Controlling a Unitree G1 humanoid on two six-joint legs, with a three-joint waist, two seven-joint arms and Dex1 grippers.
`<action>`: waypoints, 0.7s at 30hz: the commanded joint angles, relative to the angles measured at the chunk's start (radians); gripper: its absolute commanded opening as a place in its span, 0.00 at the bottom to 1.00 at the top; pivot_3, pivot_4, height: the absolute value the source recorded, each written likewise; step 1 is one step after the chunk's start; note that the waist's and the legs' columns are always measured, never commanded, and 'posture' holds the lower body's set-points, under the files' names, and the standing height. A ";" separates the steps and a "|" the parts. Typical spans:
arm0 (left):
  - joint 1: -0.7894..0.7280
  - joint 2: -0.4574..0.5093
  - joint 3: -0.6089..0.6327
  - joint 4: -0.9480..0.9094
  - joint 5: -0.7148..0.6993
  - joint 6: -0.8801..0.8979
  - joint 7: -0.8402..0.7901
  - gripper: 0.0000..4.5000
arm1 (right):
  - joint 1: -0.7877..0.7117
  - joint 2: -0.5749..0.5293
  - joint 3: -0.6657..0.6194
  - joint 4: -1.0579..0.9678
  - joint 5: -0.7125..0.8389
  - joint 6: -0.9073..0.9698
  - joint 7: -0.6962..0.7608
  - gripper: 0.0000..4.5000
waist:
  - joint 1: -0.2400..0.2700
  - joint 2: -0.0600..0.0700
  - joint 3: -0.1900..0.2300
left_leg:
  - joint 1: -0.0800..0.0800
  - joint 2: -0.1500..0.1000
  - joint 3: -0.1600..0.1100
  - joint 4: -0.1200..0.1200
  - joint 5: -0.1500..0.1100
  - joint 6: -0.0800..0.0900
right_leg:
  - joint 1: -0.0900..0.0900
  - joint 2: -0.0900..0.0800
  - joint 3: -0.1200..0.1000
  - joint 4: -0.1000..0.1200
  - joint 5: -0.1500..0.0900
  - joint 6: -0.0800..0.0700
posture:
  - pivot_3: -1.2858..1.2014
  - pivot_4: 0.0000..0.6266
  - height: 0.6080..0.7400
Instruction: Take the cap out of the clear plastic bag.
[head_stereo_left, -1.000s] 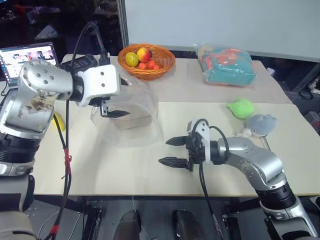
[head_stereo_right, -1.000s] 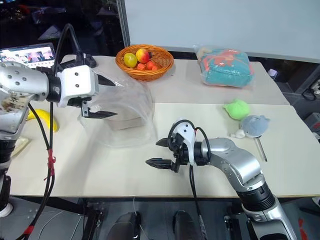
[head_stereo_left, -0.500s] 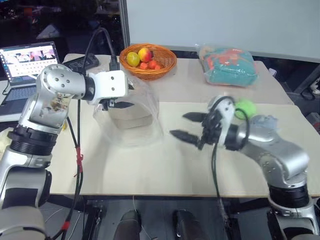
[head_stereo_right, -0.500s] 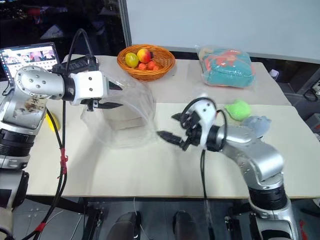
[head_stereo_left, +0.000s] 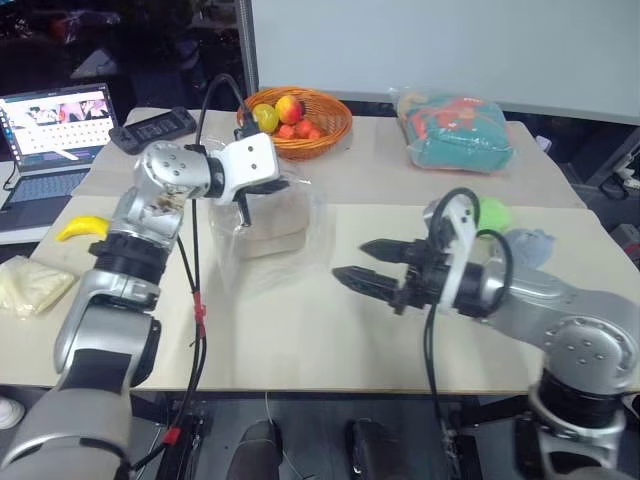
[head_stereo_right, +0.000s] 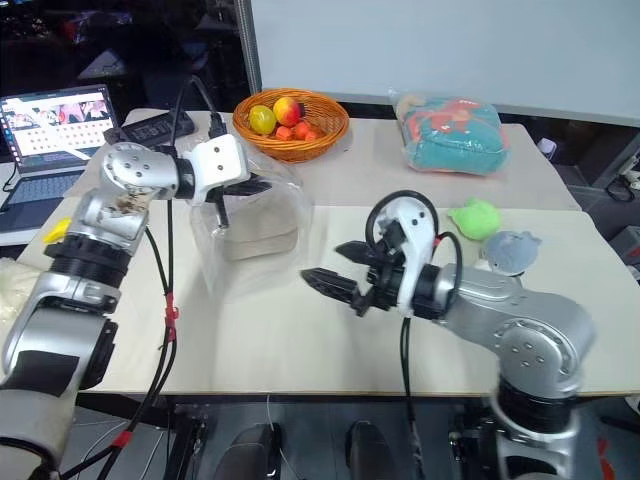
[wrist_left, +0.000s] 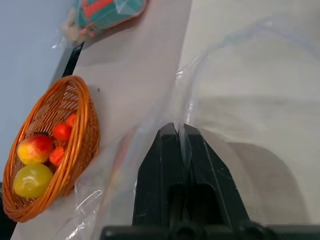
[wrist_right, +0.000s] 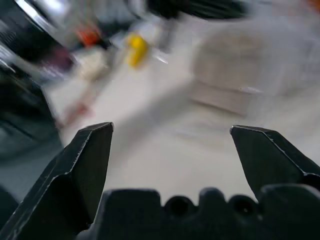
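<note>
The cap (head_stereo_left: 272, 218) still sits inside the bag (head_stereo_left: 268, 235) just left of the bench's centre — left end effector (wrist_left: 180, 131) pinches the bag's film, right end effector (head_stereo_left: 372, 266) hovers spread nearby.

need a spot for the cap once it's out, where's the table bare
Bare tabletop lies along the near edge, in front of the clear plastic bag and left of the right gripper. Another free patch sits between the fruit basket and the teal package. The right side is crowded by the green toy and grey toy.
</note>
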 joint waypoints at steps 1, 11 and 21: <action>-0.038 -0.036 0.002 0.019 0.011 -0.011 0.026 0.01 | -0.050 0.093 -0.021 0.079 0.089 -0.002 -0.189 1.00 | 0.000 0.000 0.000 | 0.000 0.000 0.000 0.000 0.000 0.000 | 0.000 0.000 0.000 0.000 0.000 0.000 | 0.52 0.24 1.00; -0.120 -0.123 0.016 0.068 0.028 0.020 0.088 0.01 | -0.032 0.346 -0.054 0.377 -0.042 -0.174 -0.447 1.00 | -0.001 0.000 0.000 | -0.003 -0.001 -0.001 0.000 0.000 0.000 | -0.001 0.000 0.000 -0.001 0.001 0.001 | 0.52 0.24 1.00; -0.031 -0.068 0.024 -0.080 0.024 0.090 0.044 0.01 | -0.091 0.417 -0.077 0.682 -0.124 -0.363 -0.404 1.00 | -0.028 0.000 0.000 | -0.002 0.000 -0.001 0.000 0.000 0.000 | -0.001 0.000 0.000 -0.001 0.001 0.001 | 0.52 0.24 1.00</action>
